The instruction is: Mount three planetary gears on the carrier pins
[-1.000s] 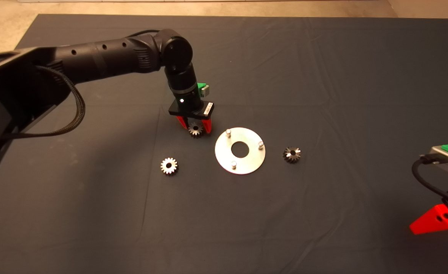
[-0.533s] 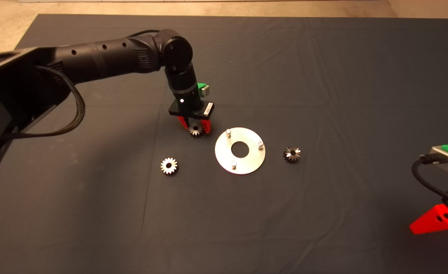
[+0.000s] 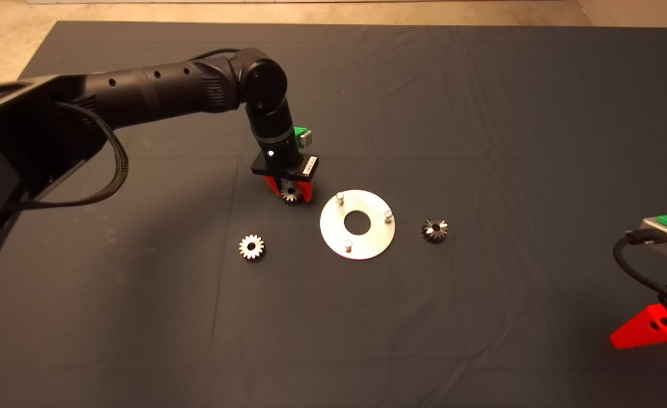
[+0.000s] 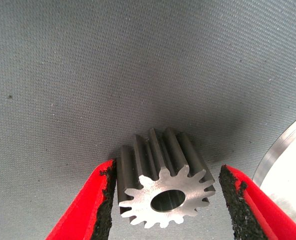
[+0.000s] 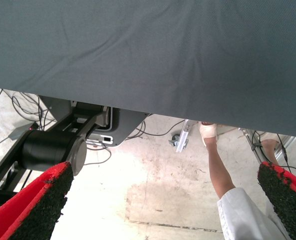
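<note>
Now gear (image 4: 162, 187) between left fingers (image 4: 105, 200), small gaps each side.

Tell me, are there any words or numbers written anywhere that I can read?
None can be read. The small white label on the black wrist block above the left gripper has marks, too small to make out. The grey toothed metal gear, the shiny round metal disc and the dark mat carry no writing.

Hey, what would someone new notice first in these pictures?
The left gripper, reaching to mid-mat with its open red fingers either side of a gear lying there. Just right of it, the shiny disc with three bare pins, and two more gears loose on either side of the disc.
</note>
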